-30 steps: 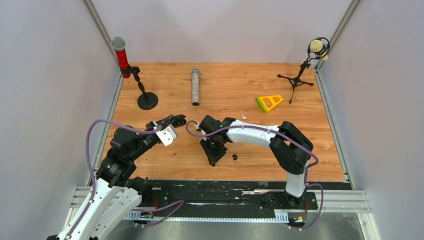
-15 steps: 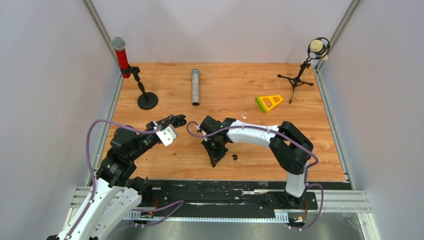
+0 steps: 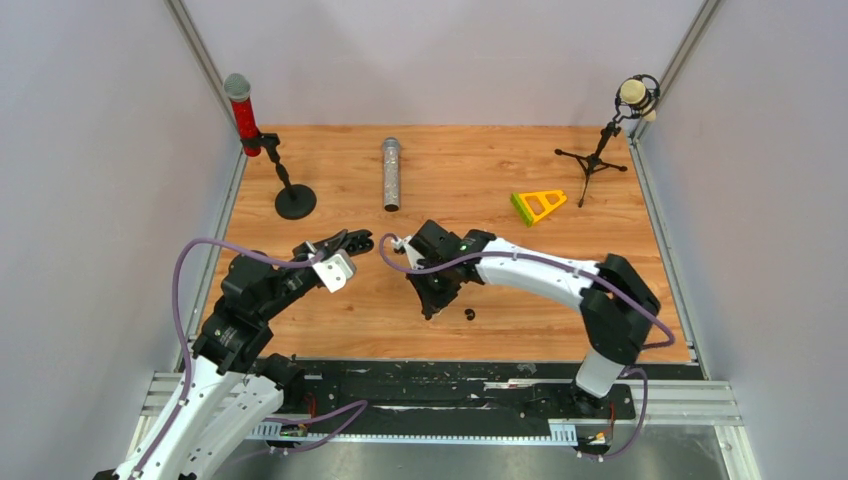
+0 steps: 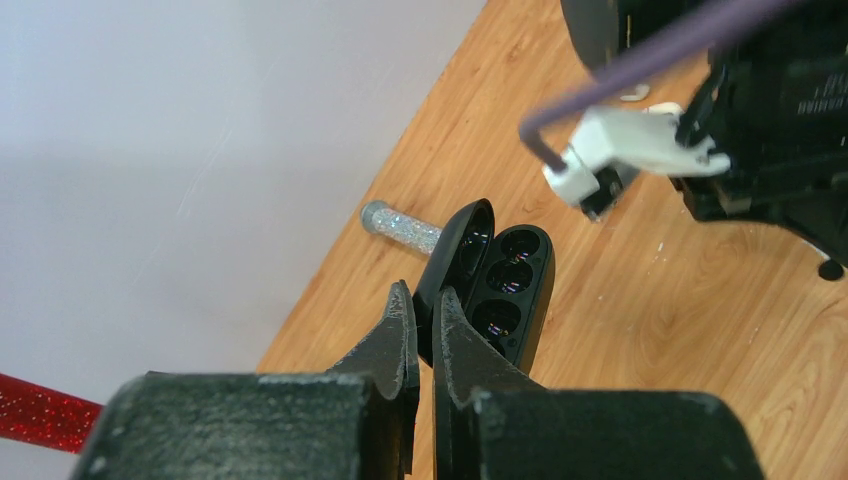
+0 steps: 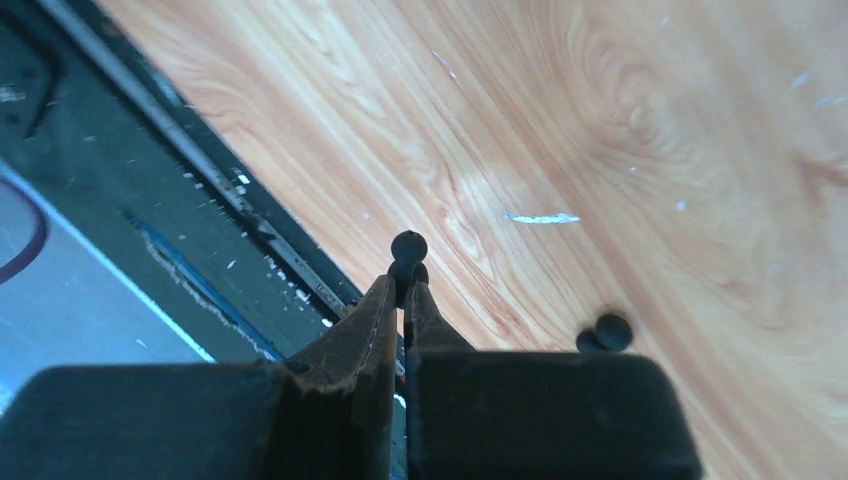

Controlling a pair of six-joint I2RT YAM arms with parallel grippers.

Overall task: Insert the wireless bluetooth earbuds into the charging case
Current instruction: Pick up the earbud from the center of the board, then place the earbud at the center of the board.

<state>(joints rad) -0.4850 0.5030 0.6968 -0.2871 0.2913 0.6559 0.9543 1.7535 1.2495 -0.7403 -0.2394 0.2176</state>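
Grey walls close in a wooden table point(image 3: 620, 300), with both arms reaching over its near half. The left pincer point(image 4: 425, 312) is clamped tight on the lid edge of a black charging case point(image 4: 510, 285), which it holds off the wood with the lid swung open and the round wells facing out. From above, the case point(image 3: 360, 240) sits left of the middle, just beside the wrist of the other arm.

The right pincer point(image 5: 403, 290) points down at the near middle of the table, its tips pressed together on a small round black earbud point(image 5: 408, 246). That earbud is clear of the wood. A second black earbud point(image 5: 608, 332) lies loose on the table just to the right of that pincer point(image 3: 432, 308), and a thin white sliver point(image 5: 540, 217) lies near it.

Along the far side stand a red microphone point(image 3: 240, 105) on a round base, a silver microphone point(image 3: 391, 175) lying flat, a yellow and green wedge point(image 3: 538, 205) and a small microphone on a tripod point(image 3: 634, 95).
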